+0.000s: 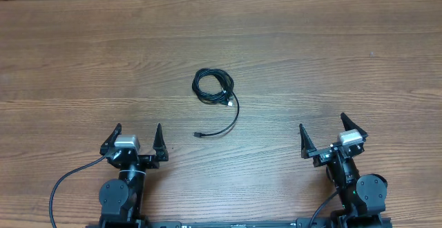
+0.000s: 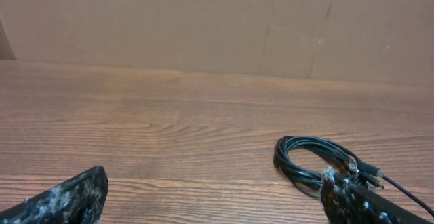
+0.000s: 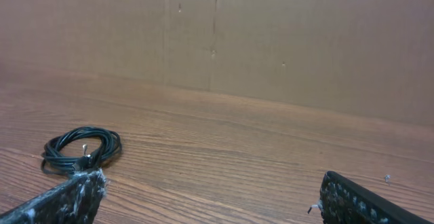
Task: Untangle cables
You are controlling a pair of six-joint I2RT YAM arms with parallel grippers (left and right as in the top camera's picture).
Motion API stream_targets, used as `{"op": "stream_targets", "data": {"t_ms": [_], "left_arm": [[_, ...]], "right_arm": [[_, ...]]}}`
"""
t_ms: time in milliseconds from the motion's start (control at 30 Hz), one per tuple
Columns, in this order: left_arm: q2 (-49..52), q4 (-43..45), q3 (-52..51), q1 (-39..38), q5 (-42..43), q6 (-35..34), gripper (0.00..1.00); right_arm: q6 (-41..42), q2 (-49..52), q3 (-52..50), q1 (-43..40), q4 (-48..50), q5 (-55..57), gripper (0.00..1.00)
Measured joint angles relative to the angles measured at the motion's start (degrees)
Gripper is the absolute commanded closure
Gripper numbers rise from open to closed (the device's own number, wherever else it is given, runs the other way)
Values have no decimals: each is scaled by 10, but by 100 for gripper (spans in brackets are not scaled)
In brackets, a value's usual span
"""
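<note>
Wood table (image 1: 331,41) | cables (image 1: 224,98): one coil mid-table, tail trailing toward grippers | left gripper (image 1: 138,128), right gripper (image 1: 322,121): jaws wide, empty, raised at near edge, well apart from coil, seemingly ready to reach

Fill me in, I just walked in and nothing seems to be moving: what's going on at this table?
Two robot arms sit at the near edge of the wooden table. The left end effector and right end effector are both open and hold nothing. A thin black cable lies coiled between and beyond them, with one plug end trailing back toward the arms. Neither arm touches it, so untangling has not begun.
</note>
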Motion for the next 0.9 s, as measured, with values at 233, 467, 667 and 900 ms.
{"op": "stream_targets", "data": {"t_ms": [233, 467, 667, 900], "left_arm": [[0, 0, 0, 0, 0, 0, 0], [0, 0, 0, 0, 0, 0, 0], [0, 0, 0, 0, 0, 0, 0], [0, 0, 0, 0, 0, 0, 1]], "right_arm": [[0, 0, 0, 0, 0, 0, 0], [0, 0, 0, 0, 0, 0, 0], [0, 0, 0, 0, 0, 0, 0], [0, 0, 0, 0, 0, 0, 0]]}}
